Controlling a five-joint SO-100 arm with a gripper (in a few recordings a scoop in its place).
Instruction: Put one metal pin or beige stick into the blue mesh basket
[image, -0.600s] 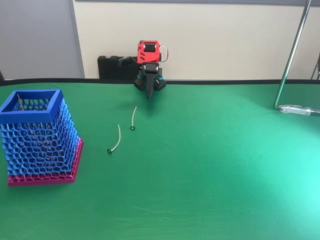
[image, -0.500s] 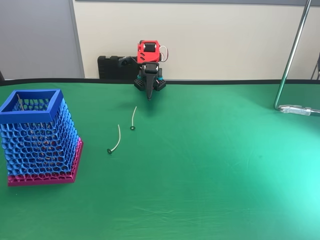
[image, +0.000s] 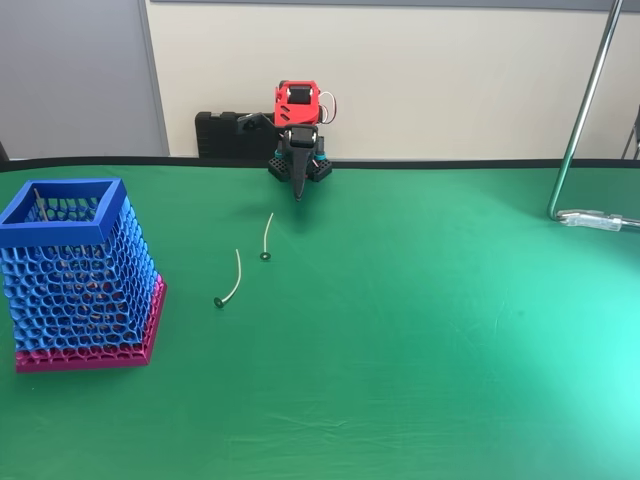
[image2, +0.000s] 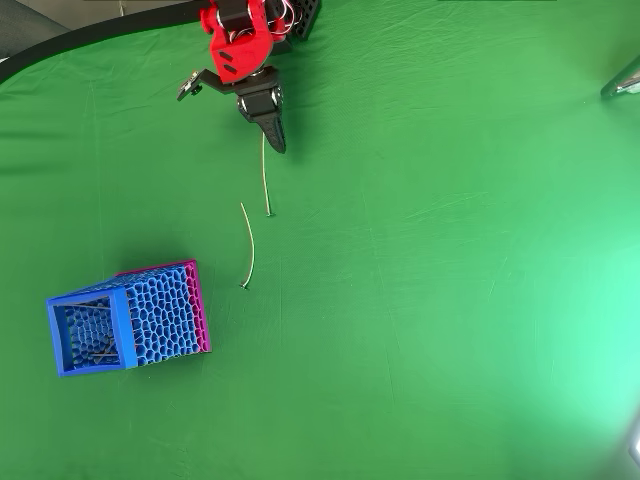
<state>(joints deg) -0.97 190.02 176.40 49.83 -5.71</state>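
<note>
The metal pin (image: 267, 235) lies on the green cloth, thin, pale and nearly straight, with its dark head toward the front; in the overhead view the pin (image2: 265, 175) starts right beside the gripper's tip. My gripper (image: 297, 190) (image2: 277, 138) hangs at the back of the table, pointing down, shut and holding nothing, just behind the pin. A longer, more bowed pin (image: 234, 278) (image2: 248, 245) lies between that pin and the blue mesh basket (image: 75, 265) (image2: 160, 315). The basket stands upright at the left on its magenta base.
A metal stand pole (image: 582, 110) with a clamp (image: 595, 219) rises at the right edge of the table. A black box (image: 225, 135) sits behind the arm against the wall. Green cloth stretches bare across the middle and right.
</note>
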